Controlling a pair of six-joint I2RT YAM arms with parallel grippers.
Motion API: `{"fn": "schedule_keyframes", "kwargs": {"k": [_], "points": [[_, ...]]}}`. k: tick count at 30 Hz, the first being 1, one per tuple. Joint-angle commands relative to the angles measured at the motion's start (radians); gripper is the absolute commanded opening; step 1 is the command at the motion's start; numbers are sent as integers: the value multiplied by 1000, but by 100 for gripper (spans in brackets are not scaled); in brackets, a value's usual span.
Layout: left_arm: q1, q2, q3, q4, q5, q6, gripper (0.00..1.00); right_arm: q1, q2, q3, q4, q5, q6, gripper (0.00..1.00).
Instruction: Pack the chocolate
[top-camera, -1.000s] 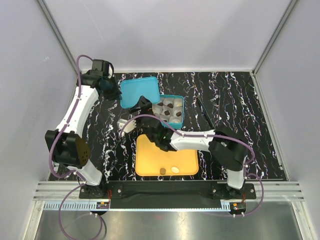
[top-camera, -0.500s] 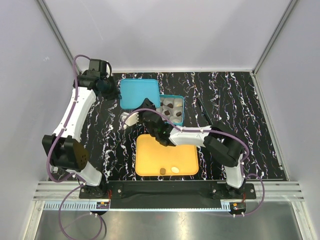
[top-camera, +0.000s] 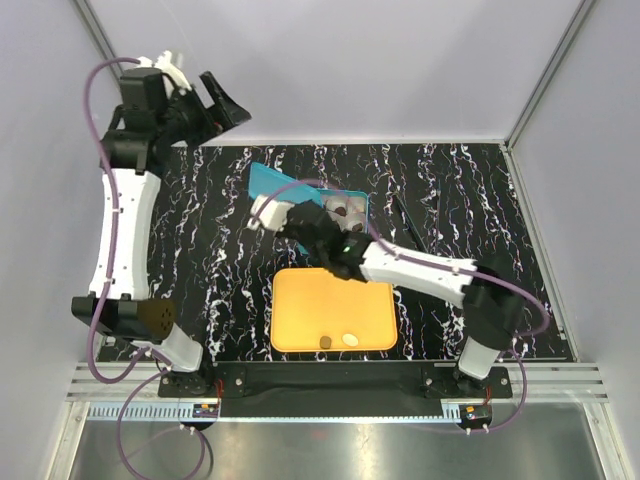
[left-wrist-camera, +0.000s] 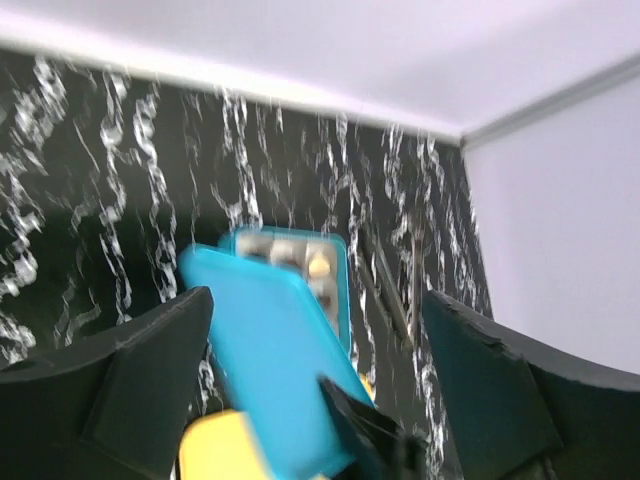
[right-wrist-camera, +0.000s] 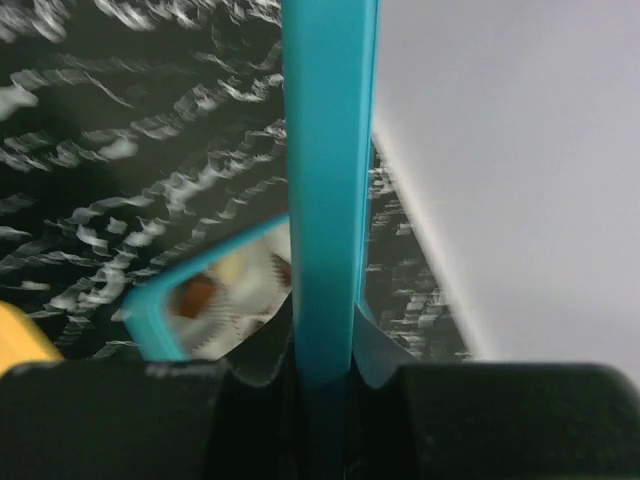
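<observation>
Tabletop (top-camera: 480, 200): lid (right-wrist-camera: 325, 150) edgewise in right gripper (right-wrist-camera: 322, 352)

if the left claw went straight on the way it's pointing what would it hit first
Probably the teal lid, centred ahead of the left claw; depth is hard to judge.

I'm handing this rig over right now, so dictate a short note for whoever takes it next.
Left gripper: open, raised high, holding nothing.
Right gripper: shut on the teal lid, held tilted on edge by the teal box.
Done: several chocolates sit in the box.
Left: a dark piece and a cream piece lie on the orange tray. Pack both, then close the lid.
</observation>
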Motion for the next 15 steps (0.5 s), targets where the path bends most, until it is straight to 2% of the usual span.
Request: {"fn": "schedule_keyframes", "kwargs": {"k": [1,2,3,4,6,7,13,15], "points": [[51,-4,37,41,39,-2,93,-109,-162,128,-197,-280,444,0],[57,-9,28,50,38,8,94,-191,-177,134,-242,-358,598,0],[66,-17,-1,55,32,33,94,-243,-208,135,-248,-439,672,0],[68,-26,-22,62,33,45,95,-286,-219,132,-254,-587,735,0],[68,-55,-131,122,65,64,95,-387,-246,124,-245,-700,896,0],[68,-64,-171,150,82,64,94,-417,-249,116,-238,-816,987,0],[57,-104,-452,361,216,51,88,-584,-249,41,-51,-1073,1347,0],[37,-100,-483,398,228,68,87,-597,-239,26,22,-1110,1397,0]]}}
